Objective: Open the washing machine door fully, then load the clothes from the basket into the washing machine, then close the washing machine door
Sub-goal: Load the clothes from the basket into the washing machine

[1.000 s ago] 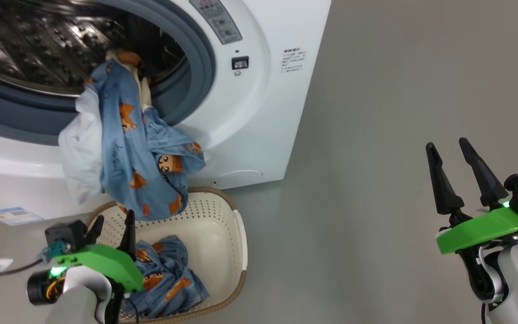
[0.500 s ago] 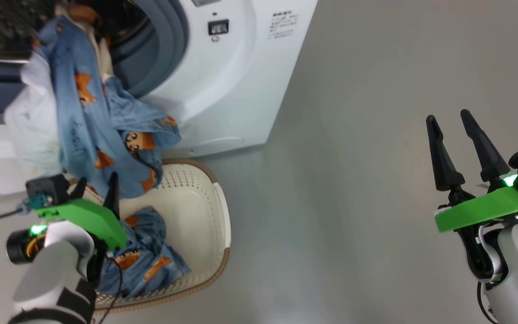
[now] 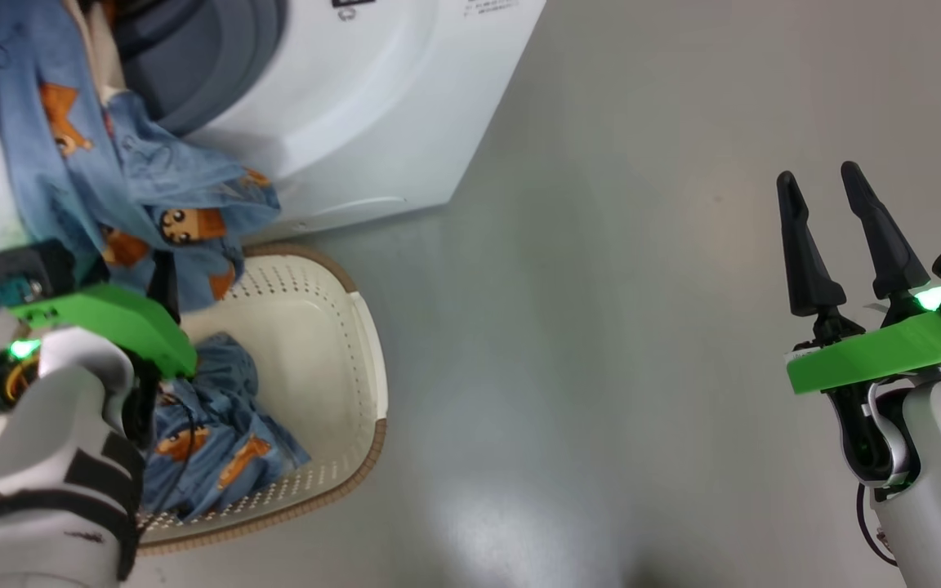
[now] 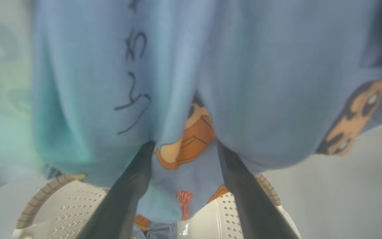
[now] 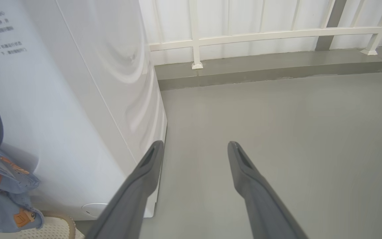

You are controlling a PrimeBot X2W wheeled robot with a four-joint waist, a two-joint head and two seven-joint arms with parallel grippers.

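Note:
The white washing machine (image 3: 372,106) stands at the upper left, and its door is out of view. Light blue bear-print clothes (image 3: 70,163) with some white cloth hang from its opening down over the basket (image 3: 360,343). More blue clothes (image 3: 209,425) lie inside the basket. My left gripper (image 3: 144,282) is open at the hanging garment's lower edge. In the left wrist view its fingertips (image 4: 149,147) press against the cloth (image 4: 260,99), with a fold between them. My right gripper (image 3: 818,173) hovers open and empty over the bare floor on the right.
Grey floor (image 3: 601,327) stretches to the right of the machine and basket. In the right wrist view the machine's side panel (image 5: 124,83) is close on the left, and a low kerb with a white railing (image 5: 244,36) runs behind it.
The head camera has swung, so the machine and basket have slid up and left in the picture. My left gripper has come up against the hanging garment. The right gripper stays open.

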